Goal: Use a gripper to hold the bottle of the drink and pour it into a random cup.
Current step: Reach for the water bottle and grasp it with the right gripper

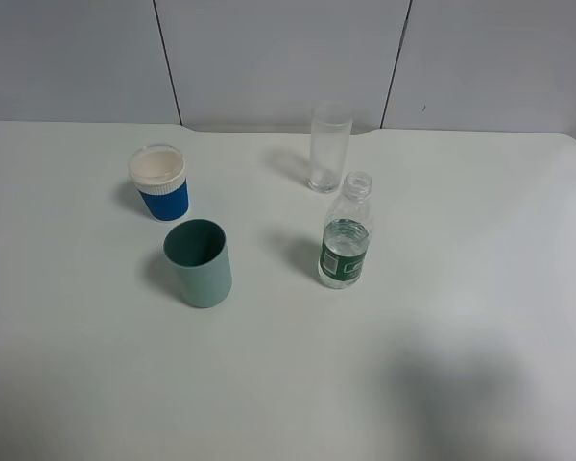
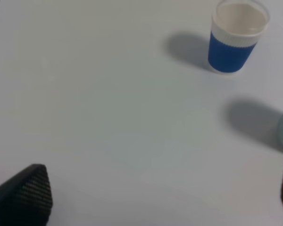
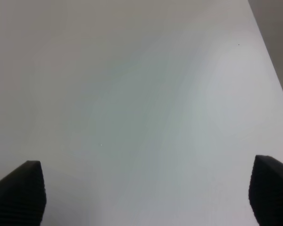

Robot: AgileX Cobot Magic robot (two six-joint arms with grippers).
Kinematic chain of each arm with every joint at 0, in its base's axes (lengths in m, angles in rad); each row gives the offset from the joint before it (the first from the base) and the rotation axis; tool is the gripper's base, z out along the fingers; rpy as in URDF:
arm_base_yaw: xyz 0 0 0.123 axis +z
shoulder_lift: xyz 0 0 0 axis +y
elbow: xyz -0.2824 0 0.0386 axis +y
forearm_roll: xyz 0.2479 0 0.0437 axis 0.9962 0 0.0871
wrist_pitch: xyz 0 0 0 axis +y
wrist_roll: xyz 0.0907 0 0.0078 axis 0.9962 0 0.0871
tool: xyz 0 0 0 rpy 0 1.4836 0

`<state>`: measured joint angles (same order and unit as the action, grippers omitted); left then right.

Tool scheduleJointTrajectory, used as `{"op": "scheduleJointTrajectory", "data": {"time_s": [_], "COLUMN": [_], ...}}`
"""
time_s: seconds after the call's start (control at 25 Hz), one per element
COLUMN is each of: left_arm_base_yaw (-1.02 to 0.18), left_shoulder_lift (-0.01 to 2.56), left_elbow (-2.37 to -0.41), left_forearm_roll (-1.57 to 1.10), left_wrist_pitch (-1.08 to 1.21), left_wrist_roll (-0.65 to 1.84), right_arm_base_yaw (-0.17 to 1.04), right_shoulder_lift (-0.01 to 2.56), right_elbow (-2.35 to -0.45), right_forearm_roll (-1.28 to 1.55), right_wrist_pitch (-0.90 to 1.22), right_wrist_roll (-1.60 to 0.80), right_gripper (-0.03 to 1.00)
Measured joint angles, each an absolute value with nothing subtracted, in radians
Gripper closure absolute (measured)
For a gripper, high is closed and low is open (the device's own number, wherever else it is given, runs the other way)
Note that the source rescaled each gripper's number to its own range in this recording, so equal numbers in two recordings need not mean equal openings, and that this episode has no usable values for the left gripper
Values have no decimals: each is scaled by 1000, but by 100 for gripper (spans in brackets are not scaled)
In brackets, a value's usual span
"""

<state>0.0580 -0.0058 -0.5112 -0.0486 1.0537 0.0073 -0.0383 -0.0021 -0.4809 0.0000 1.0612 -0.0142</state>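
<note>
Bottle point(image 1: 346, 240) upright near the middle of the table point(image 1: 461, 365), slightly toward the right edge, neck uncapped, clear liquid about up to the top of the green label. Teal cup point(image 1: 200, 262) upright left of the middle, well apart from the bottle, mouth open. Blue-sleeved paper cup point(image 1: 159, 182) just beyond the teal cup, toward the far left corner. Clear glass point(image 1: 328, 147) near the far edge, behind the bottle. Left end effector point(image 2: 155, 195): jaws wide, holding nothing, over bare table with the paper cup ahead. Right end effector point(image 3: 144, 190): jaws wide, holding nothing, over bare table by an edge.
</note>
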Motion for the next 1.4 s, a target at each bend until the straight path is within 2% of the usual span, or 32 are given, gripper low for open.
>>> {"op": "scheduleJointTrajectory", "data": {"time_s": [1.4], "left_arm_base_yaw": [58], "left_shoulder_lift": [-6], "left_elbow": [-511], "left_forearm_roll": [-49], "left_wrist_pitch": [1054], "left_wrist_roll": [7], "right_arm_base_yaw": [-38], "right_shoulder_lift": [-2], "right_elbow": [-481], "right_forearm_roll": [0], "right_wrist_pitch": [1061], "right_wrist_roll": [-14], "right_gripper": [9]}}
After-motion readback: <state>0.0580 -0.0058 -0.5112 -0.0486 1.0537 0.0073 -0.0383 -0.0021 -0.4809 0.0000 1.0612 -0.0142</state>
